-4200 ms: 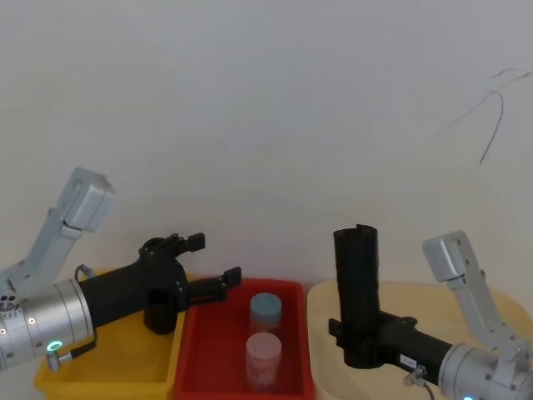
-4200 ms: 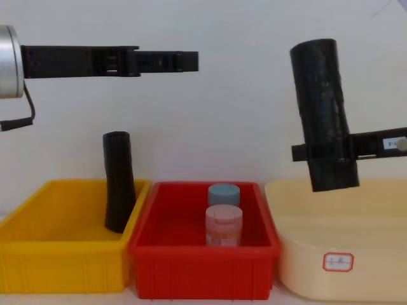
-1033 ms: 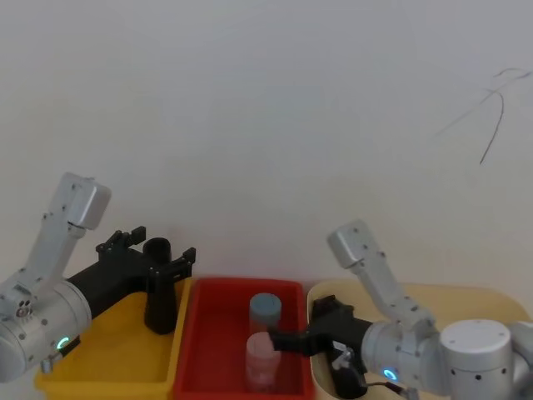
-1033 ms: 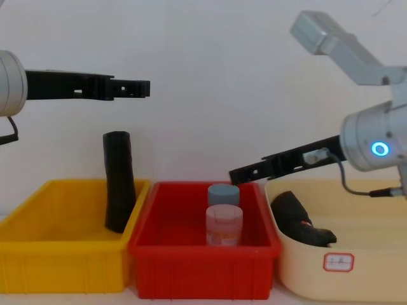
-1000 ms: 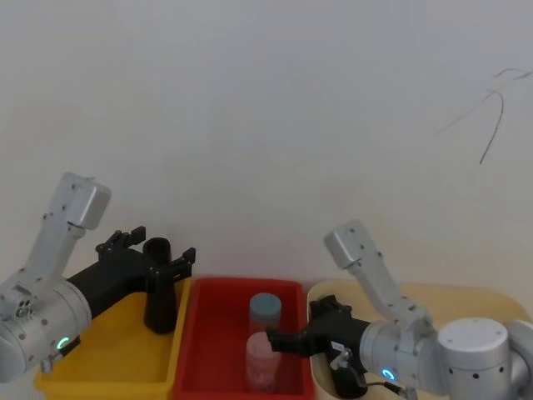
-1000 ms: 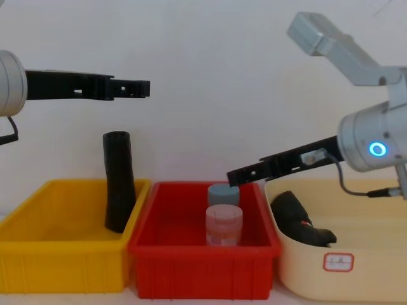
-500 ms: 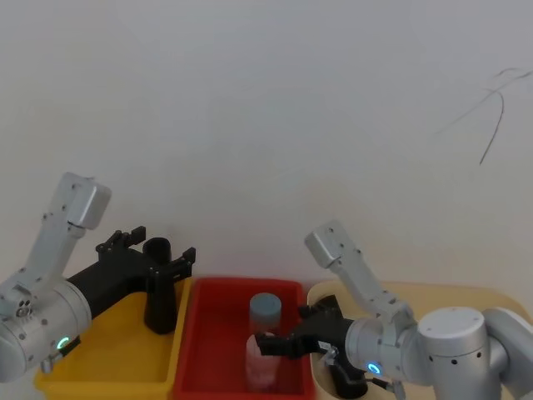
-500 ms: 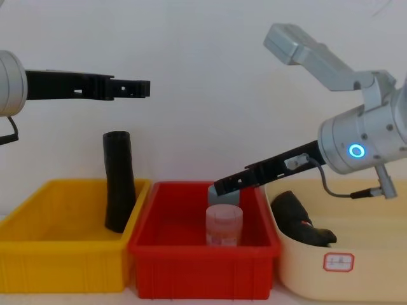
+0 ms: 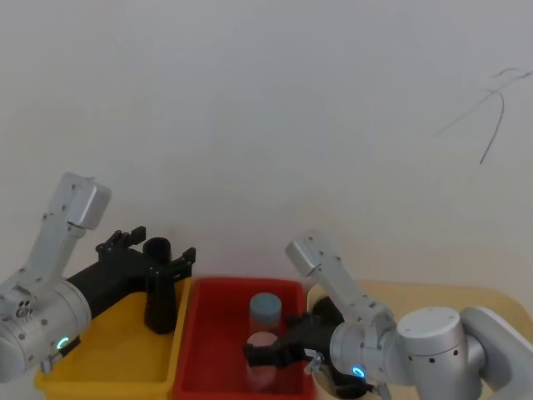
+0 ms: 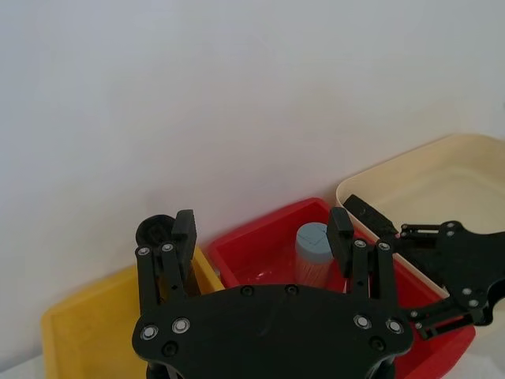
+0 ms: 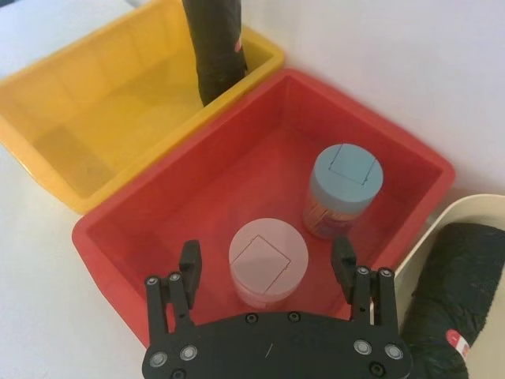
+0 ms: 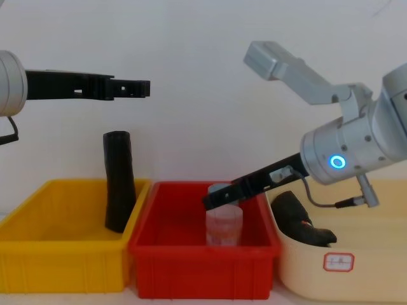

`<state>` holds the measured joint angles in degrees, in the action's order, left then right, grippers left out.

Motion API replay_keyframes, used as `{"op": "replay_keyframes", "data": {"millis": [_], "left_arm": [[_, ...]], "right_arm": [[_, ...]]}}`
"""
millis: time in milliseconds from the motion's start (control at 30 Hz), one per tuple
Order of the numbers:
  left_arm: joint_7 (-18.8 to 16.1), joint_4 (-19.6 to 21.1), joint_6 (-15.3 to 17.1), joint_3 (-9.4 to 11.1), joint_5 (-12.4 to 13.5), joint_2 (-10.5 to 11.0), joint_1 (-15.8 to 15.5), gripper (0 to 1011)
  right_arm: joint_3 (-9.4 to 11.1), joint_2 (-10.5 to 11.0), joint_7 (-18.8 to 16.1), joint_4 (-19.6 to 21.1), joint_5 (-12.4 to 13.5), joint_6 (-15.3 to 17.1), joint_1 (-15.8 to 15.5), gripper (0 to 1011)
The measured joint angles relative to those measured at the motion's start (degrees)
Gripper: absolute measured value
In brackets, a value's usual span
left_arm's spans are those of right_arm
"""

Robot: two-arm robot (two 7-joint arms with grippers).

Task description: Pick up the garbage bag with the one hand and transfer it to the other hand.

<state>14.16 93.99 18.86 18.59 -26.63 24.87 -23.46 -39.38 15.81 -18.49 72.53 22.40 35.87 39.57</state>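
The garbage bag [image 12: 296, 216], a thick wrinkled black roll, lies on its side in the cream tub [image 12: 356, 273]; the right wrist view shows one end of it [image 11: 458, 300]. No gripper touches it. My right gripper [image 12: 213, 198] is open and reaches left over the red bin [image 12: 203, 267]. Its fingers straddle the air above the pink-lidded jar [image 11: 267, 260]. My left gripper [image 12: 137, 88] is open and held high over the yellow bin [image 12: 57, 267], higher than the top of a slimmer black roll [image 12: 119, 181].
A blue-lidded jar [image 11: 344, 178] stands behind the pink-lidded one in the red bin. The slim roll leans upright in the yellow bin's back right corner. The three bins sit side by side against a white wall.
My right gripper, which earlier held the bag upright, has left it in the cream tub and swung left and down over the red bin's jars. The left arm has moved left and slightly down.
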Motion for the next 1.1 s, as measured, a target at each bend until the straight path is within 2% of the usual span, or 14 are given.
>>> {"op": "replay_keyframes", "data": {"millis": [467,1100], "left_arm": [[0.0,0.0,0.0,0.0,0.0,0.0,0.0,1000],[0.0,0.0,0.0,0.0,0.0,0.0,0.0,1000]], "right_arm": [[-1.5,-1.7,-2.2,-5.2,-1.5,-1.7,1.7,1000],[-2.2,-3.5,-5.2,-11.8,-2.4,-3.7,3.8,1000]]}}
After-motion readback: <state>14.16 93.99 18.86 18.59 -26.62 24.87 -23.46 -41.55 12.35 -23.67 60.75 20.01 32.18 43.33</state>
